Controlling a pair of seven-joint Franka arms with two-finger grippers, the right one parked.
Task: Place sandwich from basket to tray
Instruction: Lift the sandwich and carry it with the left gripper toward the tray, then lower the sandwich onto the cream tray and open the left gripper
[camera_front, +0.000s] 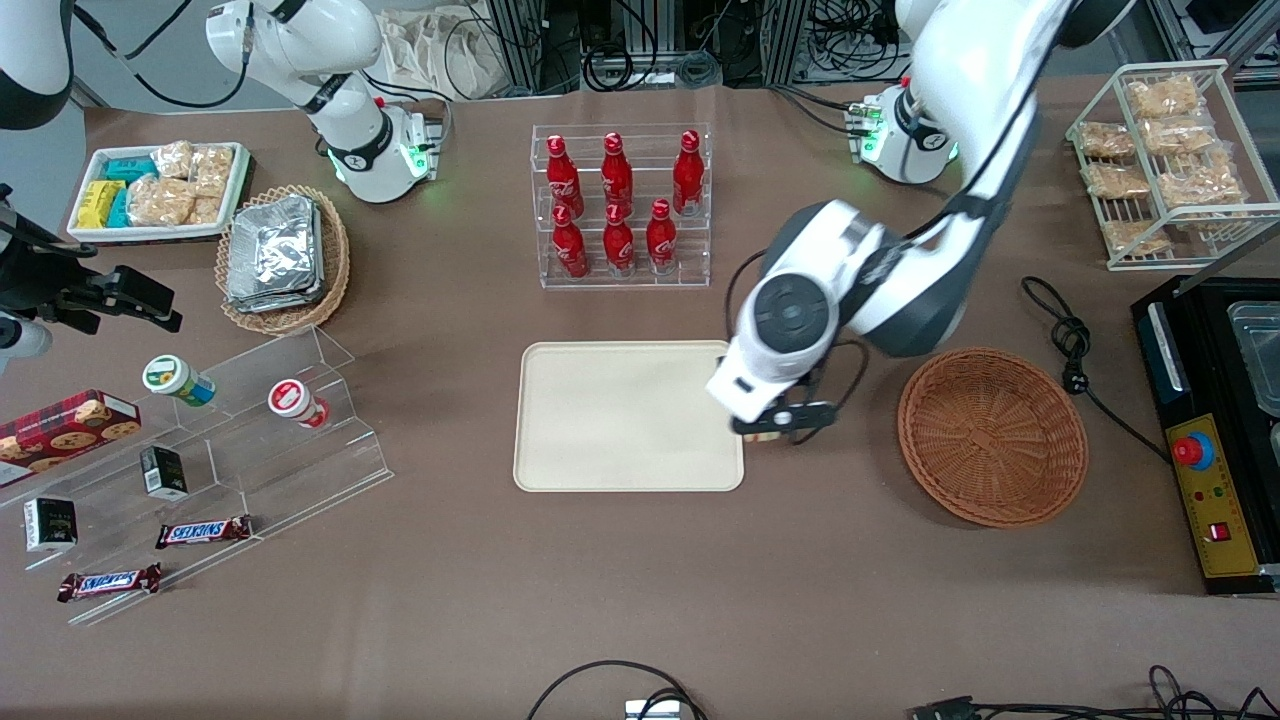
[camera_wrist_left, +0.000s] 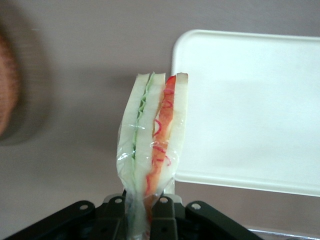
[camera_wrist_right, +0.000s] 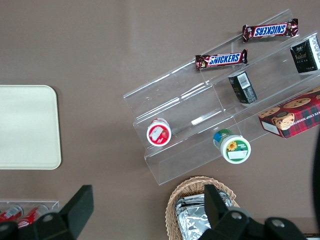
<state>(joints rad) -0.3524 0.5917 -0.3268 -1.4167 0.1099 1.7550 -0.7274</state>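
So the left arm's end effector (camera_front: 783, 422) has the sandwich (camera_wrist_left: 152, 145) pinched by its wrapped end, fingers (camera_wrist_left: 161, 215) closed narrow on the plastic, and the wedge sticks out edge-on with the green and orange-red filling layers showing. It hangs right over the edge of the tray (camera_front: 620, 415) on the working arm's end, between the tray and the basket (camera_front: 992, 436), which looks empty now. In the front view the sandwich is almost completely hidden under the arm; only a sliver peeks out by the tray rim.

What could go wrong from here, in my opinion: it's barely over the rim, so letting go now would probably land the sandwich half on the rim or off on the brown surface (camera_front: 640, 590). It should go farther in over the tray first. Also the grip seems to be on slippery film and soft bread, so it might slide out or swing on a quick move. And since it's held on edge, it'll likely tip over on landing, maybe toward the rim.
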